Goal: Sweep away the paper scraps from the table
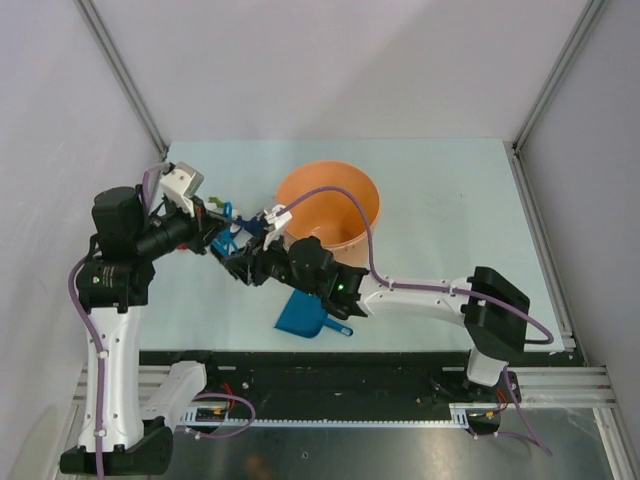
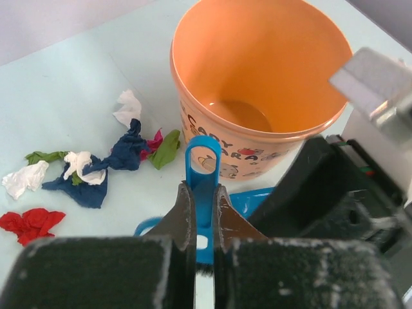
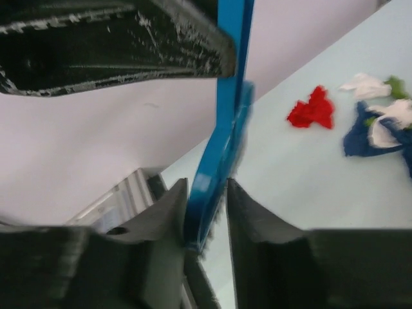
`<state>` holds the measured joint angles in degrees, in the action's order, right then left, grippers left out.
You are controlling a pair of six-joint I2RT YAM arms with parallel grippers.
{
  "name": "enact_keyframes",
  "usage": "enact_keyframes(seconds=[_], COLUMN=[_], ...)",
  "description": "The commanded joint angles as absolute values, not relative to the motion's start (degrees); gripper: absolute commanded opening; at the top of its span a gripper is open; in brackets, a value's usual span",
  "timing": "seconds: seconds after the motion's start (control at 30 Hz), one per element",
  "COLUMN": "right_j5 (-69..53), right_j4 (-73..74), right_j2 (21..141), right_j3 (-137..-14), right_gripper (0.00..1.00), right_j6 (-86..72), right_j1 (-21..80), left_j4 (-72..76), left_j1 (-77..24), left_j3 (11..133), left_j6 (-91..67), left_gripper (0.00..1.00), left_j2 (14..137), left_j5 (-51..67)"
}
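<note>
Clamping brush (image 3: pixel 230 109) in left gripper (image 2: pixel 203 188), straddling it with right gripper (image 3: pixel 206 187), hold unclear; risking a drop through mistimed release.

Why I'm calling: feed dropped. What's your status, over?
Status: left fingers shut on brush handle; right fingers flank it, grip unclear; paper scraps unswept on table; orange bucket beside them.
</note>
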<state>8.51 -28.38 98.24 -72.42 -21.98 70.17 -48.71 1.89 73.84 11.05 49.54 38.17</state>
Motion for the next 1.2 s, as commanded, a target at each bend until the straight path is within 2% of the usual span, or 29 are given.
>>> enact_keyframes(seconds=[0.0, 0.03, 0.17, 0.2, 0.27, 0.3, 0.37, 0.4, 0.43, 0.6, 0.7, 0.73, 0.83, 1.03, 1.13, 1.17], right_j5=[2.29, 1.33, -4.2, -8.13, -13.15, -14.58, -17.21, -17.75, -18.54, -25.39, -28.21, -28.91, -28.83, -30.59, -29.01, -28.74], right_j4=[-28.57, -27.69, -19.53, -13.77, -6.98, -3.38, 7.27, 11.56, 13.08, 22.47, 27.84, 29.08, 32.16, 33.84, 33.31, 33.05], right_j2=[100.11, 99.93, 95.99, 93.28, 90.37, 87.31, 84.3, 82.98, 79.75, 71.64, 68.65, 68.29, 66.98, 65.83, 66.88, 67.15], right_j3=[-76.2, -76.11, -76.11, -76.11, -75.94, -75.85, -75.24, -73.49, -72.26, -66.28, -65.39, -65.39, -65.48, -65.48, -65.74, -65.83], right_gripper=[0.15, 0.03, 0.0, 0.0, 0.0, 0.0, 0.0, 0.0, 0.0, 0.0, 0.0, 0.0, 0.0, 0.0, 0.0, 0.0], right_j6=[-21.89, -21.62, -14.18, -9.54, -4.51, -0.65, 1.65, 2.54, 3.59, 6.93, 12.91, 14.14, 17.48, 19.95, 19.86, 19.78], right_j1=[70.05, 69.79, 69.0, 68.56, 68.21, 67.77, 67.06, 66.02, 65.4, 60.74, 60.64, 60.64, 60.38, 61.96, 63.46, 63.54], left_j4=[-47.46, -47.46, -47.55, -48.94, -53.5, -58.4, -61.16, -63.87, -64.94, -72.75, -76.98, -77.69, -78.31, -78.05, -77.78, -77.35], left_j1=[2.02, 2.02, 2.02, 1.93, 1.67, 1.41, 0.62, 0.53, 0.53, -3.16, -12.01, -17.87, -25.2, -26.81, -28.47, -29.0], left_j3=[76.64, 76.99, 76.55, 76.55, 78.21, 78.92, 80.5, 81.12, 81.99, 81.3, 80.95, 80.77, 81.03, 82.35, 82.79, 82.79], left_j6=[4.14, 3.52, 4.74, 6.83, 12.71, 19.27, 22.48, 25.98, 27.15, 36.1, 41.04, 41.48, 41.31, 40.61, 39.64, 38.42], left_gripper=[0.0, 0.0, 0.0, 0.08, 0.36, 0.65, 0.82, 0.95, 0.99, 1.0, 0.99, 0.98, 0.98, 0.96, 0.9, 0.84], left_j2=[49.22, 49.13, 48.87, 48.69, 48.78, 48.95, 48.96, 49.39, 49.48, 50.62, 52.29, 52.9, 53.26, 55.45, 56.69, 57.04], left_j5=[39.46, 40.33, 50.85, 55.67, 60.8, 61.6, 60.03, 59.51, 58.11, 58.54, 53.81, 53.01, 52.73, 52.73, 54.4, 54.4])
